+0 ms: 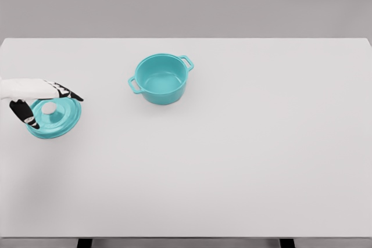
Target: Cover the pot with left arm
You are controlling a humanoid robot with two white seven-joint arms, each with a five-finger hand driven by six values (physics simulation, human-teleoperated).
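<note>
The left hand [40, 101] was open over the teal lid [55, 118] near the left edge of the tabletop [244, 161], its fingers spread around the white knob [49, 108], not yet squeezing. The pot [161, 78] stood well apart, nearer the far edge. A weak pinch on that small knob could have let the lid tip and slip out on the way over.

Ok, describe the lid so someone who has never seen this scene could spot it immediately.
Start at the white table and go to its far left edge, where the left robot hand comes in. Under that hand lies the lid, a flat teal disc with a pale knob, unlike the deep, two-handled pot near the middle.
</note>
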